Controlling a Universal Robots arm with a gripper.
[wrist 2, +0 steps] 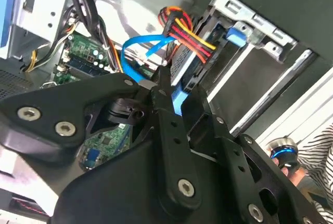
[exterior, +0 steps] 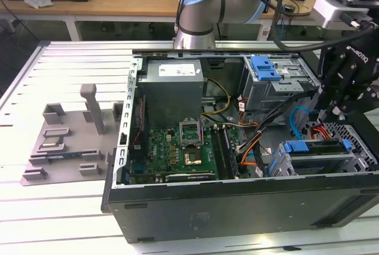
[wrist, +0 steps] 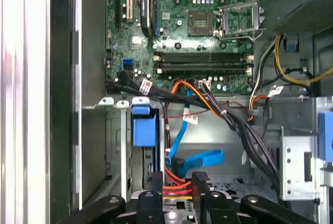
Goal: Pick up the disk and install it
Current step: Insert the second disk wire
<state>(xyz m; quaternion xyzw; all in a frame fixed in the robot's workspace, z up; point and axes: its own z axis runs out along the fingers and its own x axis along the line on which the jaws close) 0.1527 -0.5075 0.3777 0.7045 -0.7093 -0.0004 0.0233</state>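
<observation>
The disk point(exterior: 324, 148) stands on edge in the low drive cage point(exterior: 355, 159) at the exterior view's right, inside the open computer case. A blue plastic piece point(exterior: 296, 147) sits at its end. In the second wrist view the disk point(wrist 2: 195, 65) is a dark slab, with red, yellow and orange power wires point(wrist 2: 182, 29) and a blue data cable point(wrist 2: 143, 41) running to it. My black gripper point(exterior: 327, 119) hovers just above the cage. It is open point(wrist: 178, 181), and its fingers point(wrist: 156, 182) straddle the wires. In the second wrist view the gripper point(wrist 2: 182, 86) holds nothing.
The green motherboard point(exterior: 177, 148) lies in the case's middle, and the grey power-supply box point(exterior: 172, 92) stands behind it. A second drive cage with a blue latch point(exterior: 265, 68) sits at the back right. Cable bundles point(wrist: 229, 120) cross beside the cage. A grey parts fixture point(exterior: 65, 142) lies outside the case.
</observation>
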